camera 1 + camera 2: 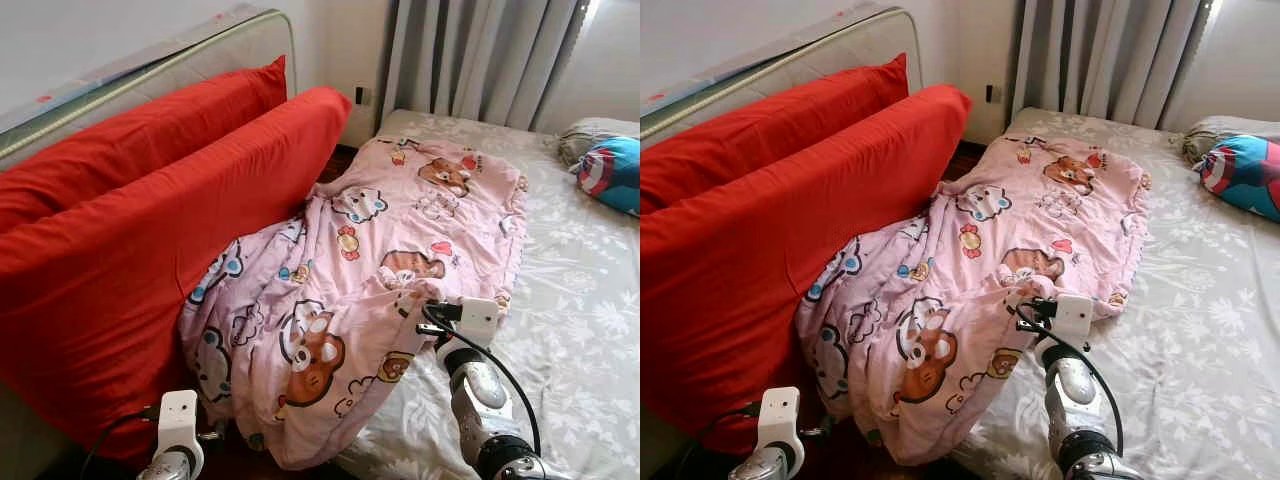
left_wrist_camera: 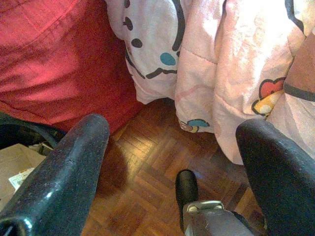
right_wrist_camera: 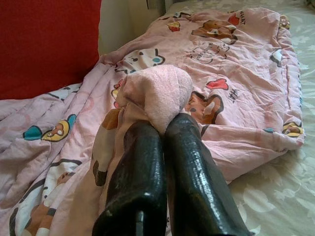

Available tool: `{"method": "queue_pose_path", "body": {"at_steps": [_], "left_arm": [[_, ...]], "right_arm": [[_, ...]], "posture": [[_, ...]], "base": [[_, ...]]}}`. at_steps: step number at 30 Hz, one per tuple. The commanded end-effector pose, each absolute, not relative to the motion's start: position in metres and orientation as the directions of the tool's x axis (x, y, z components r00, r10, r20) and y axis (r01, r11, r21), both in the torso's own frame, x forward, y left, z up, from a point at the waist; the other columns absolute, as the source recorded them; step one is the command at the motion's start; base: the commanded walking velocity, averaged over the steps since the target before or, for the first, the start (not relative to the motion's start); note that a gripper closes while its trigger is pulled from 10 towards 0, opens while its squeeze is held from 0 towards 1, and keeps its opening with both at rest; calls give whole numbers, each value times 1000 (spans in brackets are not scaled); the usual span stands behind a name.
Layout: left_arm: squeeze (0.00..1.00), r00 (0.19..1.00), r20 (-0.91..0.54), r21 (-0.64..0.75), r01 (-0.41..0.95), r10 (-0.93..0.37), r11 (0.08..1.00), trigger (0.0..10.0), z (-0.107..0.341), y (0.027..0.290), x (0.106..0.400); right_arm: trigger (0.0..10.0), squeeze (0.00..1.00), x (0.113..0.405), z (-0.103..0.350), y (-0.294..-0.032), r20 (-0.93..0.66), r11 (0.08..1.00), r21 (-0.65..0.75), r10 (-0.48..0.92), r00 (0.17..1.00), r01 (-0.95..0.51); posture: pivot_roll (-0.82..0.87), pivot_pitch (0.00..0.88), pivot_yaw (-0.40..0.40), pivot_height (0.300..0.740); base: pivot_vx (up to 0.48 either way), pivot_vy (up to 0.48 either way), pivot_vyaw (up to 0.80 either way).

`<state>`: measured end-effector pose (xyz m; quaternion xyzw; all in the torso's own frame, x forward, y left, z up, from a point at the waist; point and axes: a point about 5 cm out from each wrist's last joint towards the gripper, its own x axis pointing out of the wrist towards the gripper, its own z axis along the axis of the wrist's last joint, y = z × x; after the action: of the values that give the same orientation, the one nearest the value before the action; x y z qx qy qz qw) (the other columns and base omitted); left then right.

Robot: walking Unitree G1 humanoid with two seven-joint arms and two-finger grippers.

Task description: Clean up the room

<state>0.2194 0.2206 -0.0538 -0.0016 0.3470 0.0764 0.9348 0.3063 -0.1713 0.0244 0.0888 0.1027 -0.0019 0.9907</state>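
A pink cartoon-print blanket [image 1: 400,230] lies rumpled across the left side of the bed [image 1: 580,330]. Its lower end hangs off the bed edge down to the wooden floor [image 2: 147,162]. My right gripper [image 3: 165,123] is over the bed's near edge, shut on a raised fold of the blanket [image 3: 157,91]. In the eye view it [image 1: 420,316] meets the blanket's near right part. My left gripper [image 2: 172,125] is low near the floor, open, just short of the hanging blanket hem [image 2: 206,98], with nothing between its fingers.
Two large red cushions [image 1: 150,220] lean against the wall on the left, touching the blanket. A padded grey panel [image 1: 150,65] stands behind them. A blue patterned pillow [image 1: 612,172] lies at the bed's far right, and grey curtains [image 1: 480,60] hang behind.
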Motion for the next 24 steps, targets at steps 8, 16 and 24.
{"method": "queue_pose_path", "body": {"at_steps": [8,16,24], "left_arm": [[0,728,-669,67,-147,154,987,10000,-57,224,215],[0,724,-672,68,-151,157,986,10000,-58,225,213],[0,615,-768,83,-183,180,980,10000,-76,233,178]], "right_arm": [[10000,0,309,29,-173,-175,983,179,5,985,27],[10000,0,308,29,-173,-174,983,180,3,985,28],[10000,0,306,26,-164,-177,981,192,32,984,3]], "posture": [[-64,9,18,740],[-64,9,18,740],[-58,38,15,740]], "base": [[0,0,0],[0,0,0],[0,0,0]]}}
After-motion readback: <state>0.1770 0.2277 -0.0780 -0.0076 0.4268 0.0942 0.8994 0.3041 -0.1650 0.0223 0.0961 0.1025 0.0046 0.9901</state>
